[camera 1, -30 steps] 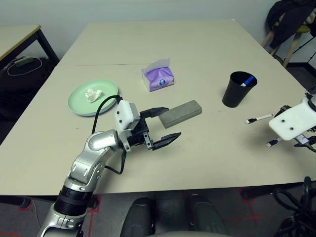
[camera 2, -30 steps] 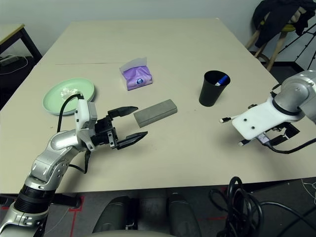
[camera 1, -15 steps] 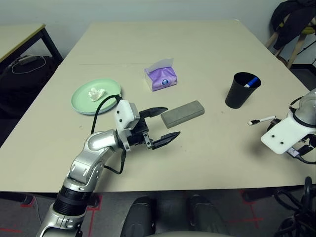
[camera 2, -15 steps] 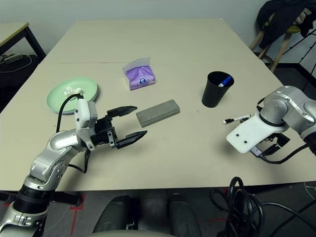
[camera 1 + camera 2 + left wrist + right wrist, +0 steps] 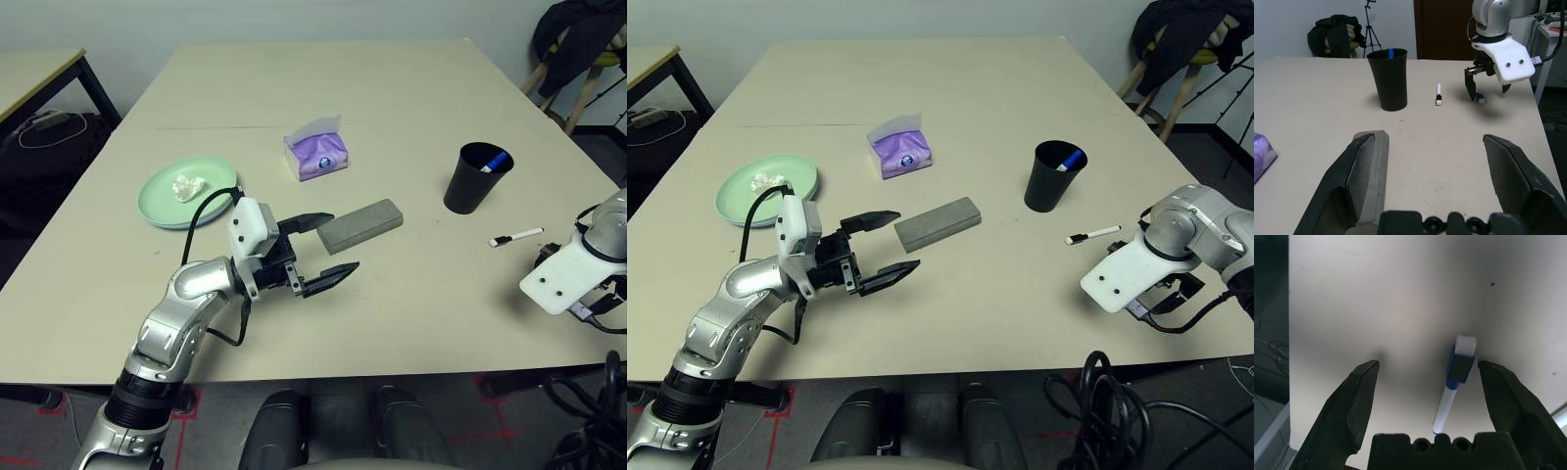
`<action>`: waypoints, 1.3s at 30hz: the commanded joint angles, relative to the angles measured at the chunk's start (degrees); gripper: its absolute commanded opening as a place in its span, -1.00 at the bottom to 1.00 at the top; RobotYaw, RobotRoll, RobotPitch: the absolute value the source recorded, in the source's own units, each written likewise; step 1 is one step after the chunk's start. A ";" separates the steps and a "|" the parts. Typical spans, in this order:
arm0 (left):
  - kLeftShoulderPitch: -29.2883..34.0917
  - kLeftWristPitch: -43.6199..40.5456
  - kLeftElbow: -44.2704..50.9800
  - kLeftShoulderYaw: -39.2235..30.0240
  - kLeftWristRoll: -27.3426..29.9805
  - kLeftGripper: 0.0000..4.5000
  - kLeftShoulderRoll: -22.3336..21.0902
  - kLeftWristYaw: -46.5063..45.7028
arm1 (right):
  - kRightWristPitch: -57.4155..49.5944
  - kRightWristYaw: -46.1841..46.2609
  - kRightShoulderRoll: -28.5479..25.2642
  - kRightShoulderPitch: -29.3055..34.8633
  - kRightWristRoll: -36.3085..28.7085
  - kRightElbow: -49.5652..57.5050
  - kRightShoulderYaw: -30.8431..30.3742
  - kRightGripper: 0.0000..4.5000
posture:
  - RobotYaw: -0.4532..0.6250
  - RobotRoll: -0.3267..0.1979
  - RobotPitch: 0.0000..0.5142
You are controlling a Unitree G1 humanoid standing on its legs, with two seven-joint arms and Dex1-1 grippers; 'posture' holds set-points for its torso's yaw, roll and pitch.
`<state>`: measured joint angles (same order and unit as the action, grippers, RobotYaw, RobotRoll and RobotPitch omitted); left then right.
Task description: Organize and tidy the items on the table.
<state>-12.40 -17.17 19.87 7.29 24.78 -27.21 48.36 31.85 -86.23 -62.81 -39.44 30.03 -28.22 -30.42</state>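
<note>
- The left gripper (image 5: 326,251) hovers low over the near part of the beige table (image 5: 411,88), pointing level toward the right, its black fingers spread wide with nothing between them.
- Just beyond its far finger lies the grey glasses case (image 5: 361,226), flat on the tabletop.
- At the table's right edge, the right gripper (image 5: 1487,88) points straight down, jaws spread, over a blue-capped marker (image 5: 1455,379) lying between the fingers; it grips nothing.
- Near it lies a white marker with a black cap (image 5: 515,237).
- Further back stands the black cup (image 5: 471,178), upright, a blue-tipped pen inside.
- To the left sits the mint green plate (image 5: 186,195) holding the crumpled white tissue (image 5: 185,185).
- Beyond the case rests the purple tissue pack (image 5: 315,154).
</note>
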 commanded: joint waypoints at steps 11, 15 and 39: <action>0.71 -1.54 2.01 -0.24 0.31 1.00 -0.84 -0.38 | 0.42 2.03 2.22 2.16 0.10 -1.23 0.28 -0.77 | -0.06 0.25 -0.58; 0.57 -1.51 1.80 -0.02 0.20 1.00 -0.72 -0.29 | 0.19 1.85 2.10 3.18 -0.29 -0.77 1.06 -0.82 | -0.07 0.25 -0.57; 0.40 -0.89 0.90 0.23 -0.11 1.00 -0.97 0.63 | -64.74 4.32 16.95 -11.80 -46.30 27.38 19.11 -0.82 | -0.09 0.25 -0.61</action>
<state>-12.22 -18.11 21.29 7.27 24.87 -27.91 48.58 -29.04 -86.73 -47.57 -49.81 -13.99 -0.18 -14.70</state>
